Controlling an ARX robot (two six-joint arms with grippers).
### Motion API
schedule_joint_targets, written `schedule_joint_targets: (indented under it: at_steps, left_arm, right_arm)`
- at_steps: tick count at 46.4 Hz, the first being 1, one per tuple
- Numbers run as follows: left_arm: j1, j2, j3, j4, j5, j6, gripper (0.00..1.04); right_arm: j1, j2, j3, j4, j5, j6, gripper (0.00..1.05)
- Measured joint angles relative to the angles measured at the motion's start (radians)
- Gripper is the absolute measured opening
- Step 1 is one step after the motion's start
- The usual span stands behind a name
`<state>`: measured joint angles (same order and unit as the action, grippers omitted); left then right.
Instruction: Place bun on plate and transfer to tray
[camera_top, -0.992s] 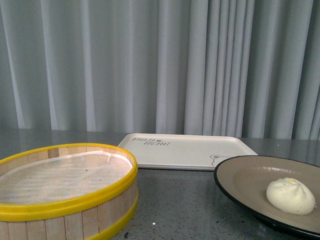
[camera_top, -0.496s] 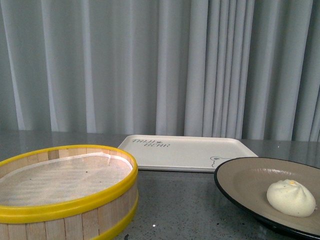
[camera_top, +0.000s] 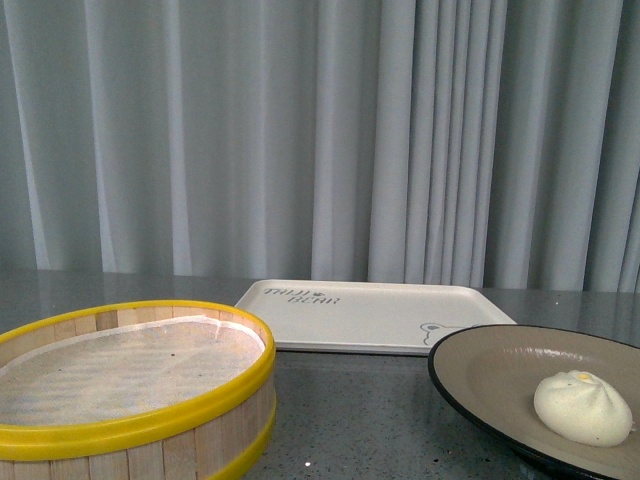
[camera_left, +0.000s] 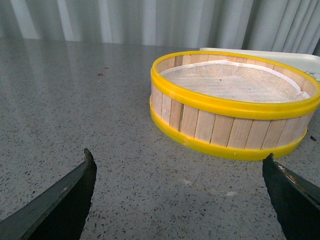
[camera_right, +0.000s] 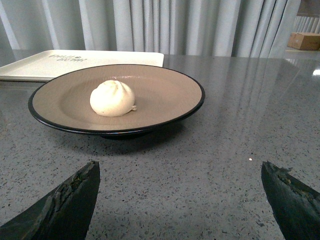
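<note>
A cream-white bun (camera_top: 583, 407) (camera_right: 112, 98) with a pleated top lies inside the beige plate (camera_top: 490, 365) (camera_right: 165, 92), which has a black rim and stands on the grey table at the right. Behind it lies the flat cream-white tray (camera_top: 370, 312) (camera_right: 30, 65) with dark lettering, nothing on it. My right gripper (camera_right: 180, 170) is open, low over the table a short way in front of the plate, nothing between its fingers. My left gripper (camera_left: 177, 162) is open too, facing the steamer basket with bare table between its tips. Neither arm shows in the front view.
A yellow-rimmed wooden steamer basket (camera_top: 130, 390) (camera_left: 232, 102) lined with white paper stands at the left, holding nothing. Grey curtains (camera_top: 320, 130) close the back. A cardboard box (camera_right: 305, 40) sits far off beyond the table in the right wrist view.
The front view's framing has shifted slightly, so the basket, tray and plate sit a little lower in the picture. The bun stays on the plate.
</note>
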<state>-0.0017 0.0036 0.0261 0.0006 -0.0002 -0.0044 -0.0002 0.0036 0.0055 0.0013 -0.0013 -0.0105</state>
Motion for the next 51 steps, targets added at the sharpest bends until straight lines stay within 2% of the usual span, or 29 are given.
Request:
schedule_joint_targets:
  at_steps: [6, 8, 12, 16, 18, 21, 27, 35, 38, 41, 46, 51]
  left_arm:
    - [0.000, 0.000, 0.000, 0.000, 0.000, 0.000, 0.98]
    - [0.000, 0.000, 0.000, 0.000, 0.000, 0.000, 0.98]
    - [0.000, 0.000, 0.000, 0.000, 0.000, 0.000, 0.98]
    - [0.000, 0.000, 0.000, 0.000, 0.000, 0.000, 0.98]
    - [0.000, 0.000, 0.000, 0.000, 0.000, 0.000, 0.98]
    - [0.000, 0.000, 0.000, 0.000, 0.000, 0.000, 0.98]
    - [0.000, 0.000, 0.000, 0.000, 0.000, 0.000, 0.98]
    - [0.000, 0.000, 0.000, 0.000, 0.000, 0.000, 0.98]
    - [0.000, 0.000, 0.000, 0.000, 0.000, 0.000, 0.98]
    - [0.000, 0.000, 0.000, 0.000, 0.000, 0.000, 0.98]
    - [0.000, 0.000, 0.000, 0.000, 0.000, 0.000, 0.98]
    - [0.000, 0.000, 0.000, 0.000, 0.000, 0.000, 0.98]
  right_arm:
    - [-0.007, 0.098, 0.060, -0.076, 0.059, 0.093, 0.96]
    - [-0.019, 0.150, 0.092, -0.058, 0.039, 0.101, 0.96]
    - [-0.048, 0.241, 0.177, -0.007, -0.064, 0.029, 0.96]
    - [-0.100, 0.330, 0.325, -0.094, -0.229, -0.215, 0.96]
    - [-0.124, 0.371, 0.373, -0.146, -0.254, -0.364, 0.96]
    - [-0.131, 0.421, 0.415, -0.246, -0.220, -0.575, 0.96]
    - [-0.105, 0.463, 0.422, -0.310, -0.160, -0.843, 0.96]
    - [-0.036, 0.540, 0.428, -0.244, -0.127, -1.117, 0.96]
    - [0.020, 0.624, 0.431, -0.147, -0.100, -1.205, 0.96]
    - [0.040, 0.720, 0.438, -0.057, -0.085, -1.265, 0.96]
    - [0.068, 0.872, 0.439, 0.086, -0.082, -1.308, 0.96]
    - [0.108, 0.955, 0.445, 0.116, -0.102, -1.304, 0.96]
